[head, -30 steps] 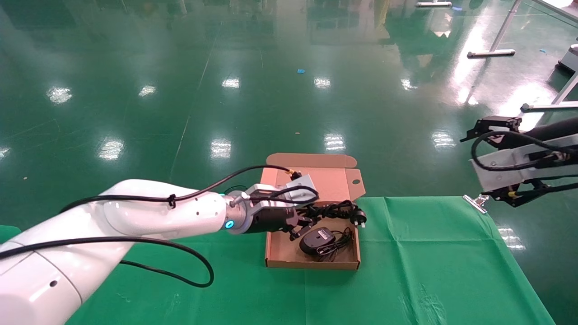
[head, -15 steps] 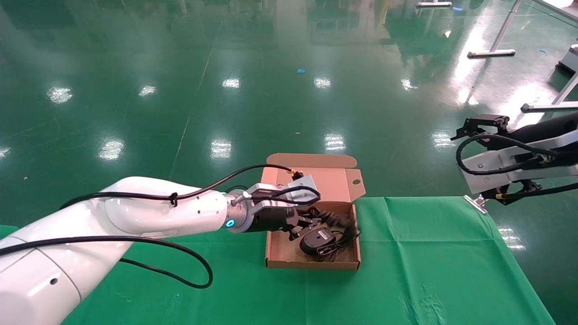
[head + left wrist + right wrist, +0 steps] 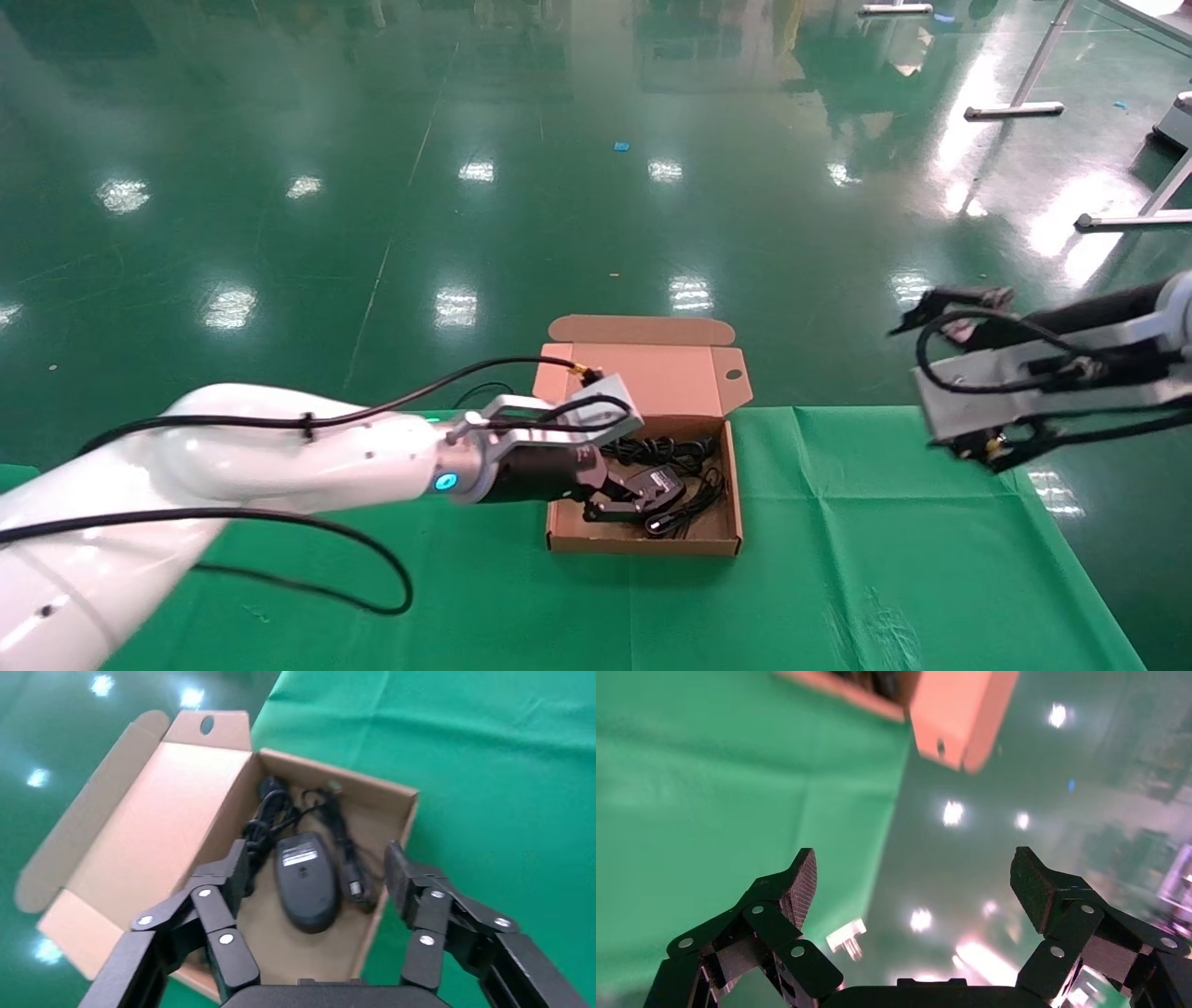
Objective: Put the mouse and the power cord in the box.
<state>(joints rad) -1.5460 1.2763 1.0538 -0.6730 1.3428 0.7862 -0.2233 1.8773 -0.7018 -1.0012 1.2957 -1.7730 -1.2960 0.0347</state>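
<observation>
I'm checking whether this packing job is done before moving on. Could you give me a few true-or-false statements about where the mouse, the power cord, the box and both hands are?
1. The mouse lies inside the box. True.
2. The power cord lies on the green cloth outside the box. False: it lies in the box, beside the mouse.
3. The left hand is open and holds nothing. True.
4. The box's lid is folded shut. False: the flap stands open behind the box.
5. The right hand grips the mouse. False: it is open and empty, off to the right of the box.
</observation>
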